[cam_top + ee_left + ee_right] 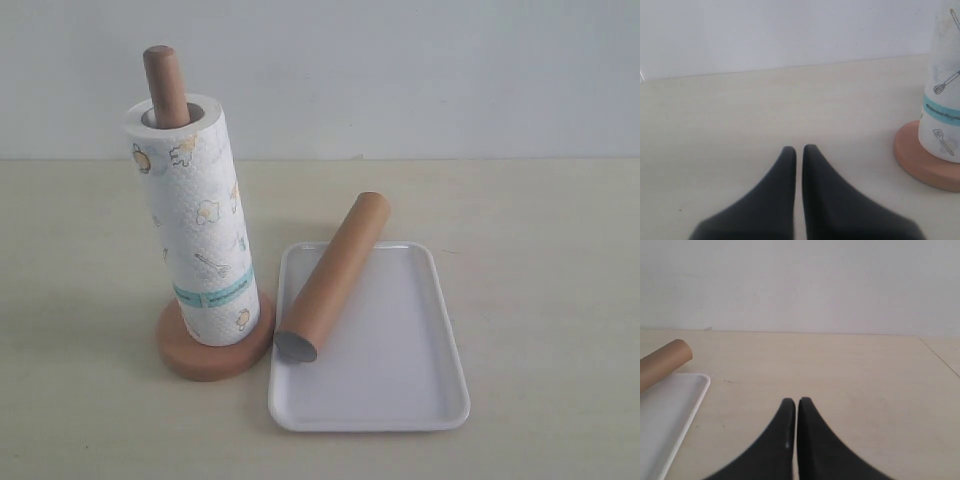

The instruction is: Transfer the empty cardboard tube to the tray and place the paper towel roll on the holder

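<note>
The paper towel roll (195, 230) is standing threaded on the holder (166, 80), the rod's tip showing above it. The empty cardboard tube (335, 275) is lying slantwise across the tray (400, 380) on the worktop (540, 250), its grey near end resting inside and its far end reaching past the back rim. Both jobs are looking done. The left fingers (785, 170) are pressed together, gripping nothing, well away from the holder's base. The right fingers (785, 420) are likewise closed and empty, well apart from the tube, which is lying off to one side of them. The right arm is probably the nearer, should the tube need nudging fully in.
</note>
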